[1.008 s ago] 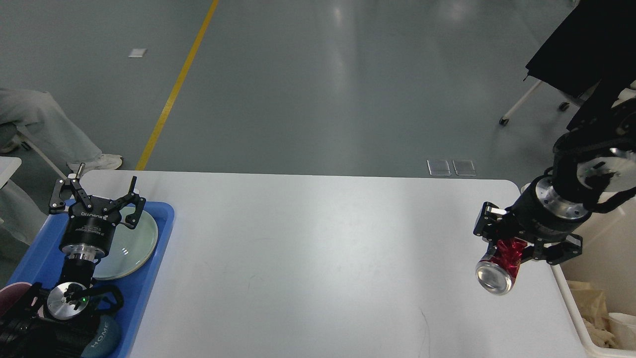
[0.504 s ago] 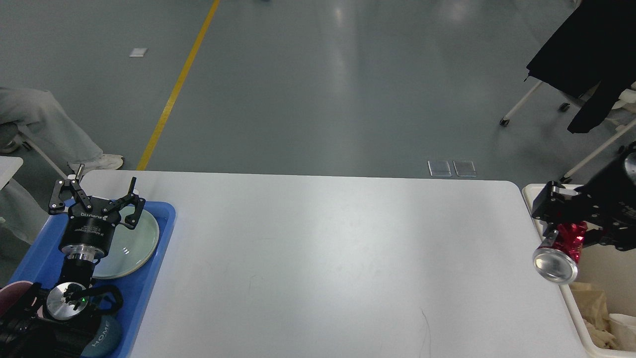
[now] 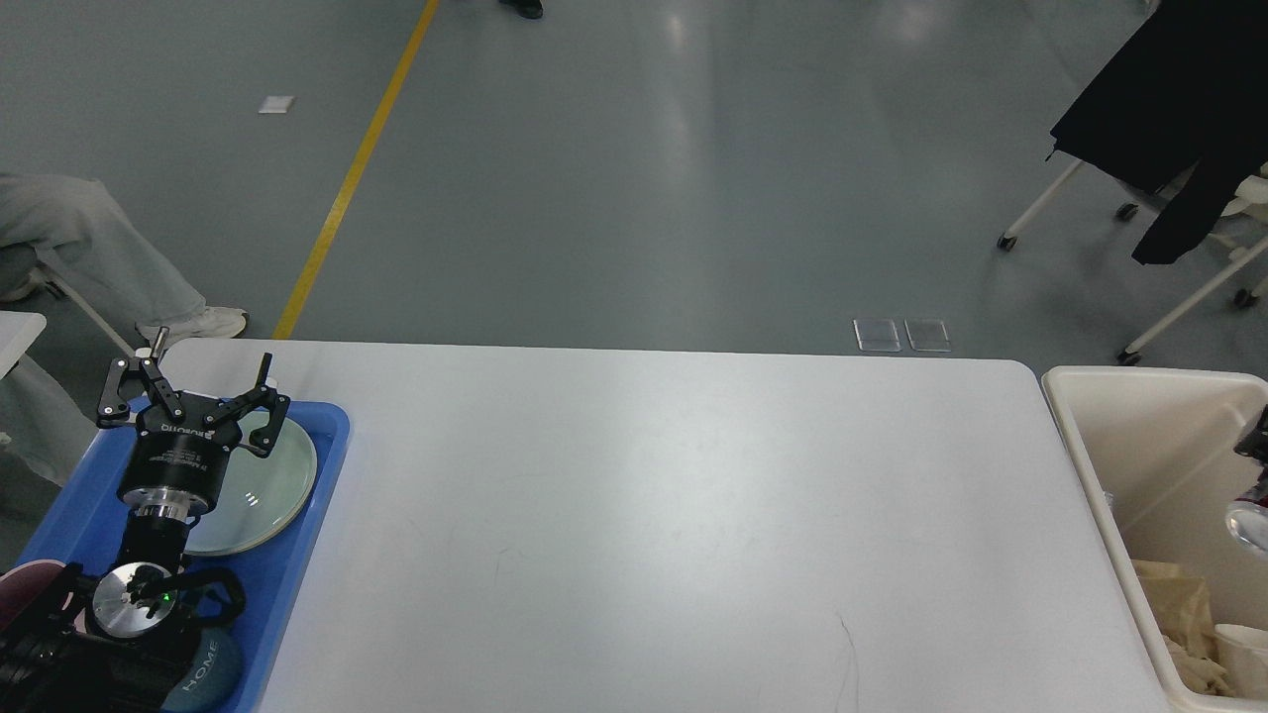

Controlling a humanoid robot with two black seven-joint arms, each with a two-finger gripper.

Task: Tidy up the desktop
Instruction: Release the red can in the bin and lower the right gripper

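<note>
White desktop [image 3: 654, 525], left hand [image 3: 193, 381] spread above tray [image 3: 297, 555]

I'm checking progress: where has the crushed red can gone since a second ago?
Yes, it moved right, off the desktop and over the cream bin; only a sliver shows at the view's right edge.

Bench [image 3: 634, 515] in front of me. Tray [image 3: 322, 495] on its left end, plate [image 3: 263, 495] inside the tray, my left tool [image 3: 188, 381] over the tray's far part, fingers spread. Bin [image 3: 1139, 416] just beside the bench's right edge, crumpled paper [image 3: 1179, 614] in its near part. Chair [image 3: 1139, 149] behind, far right, on the floor.
</note>
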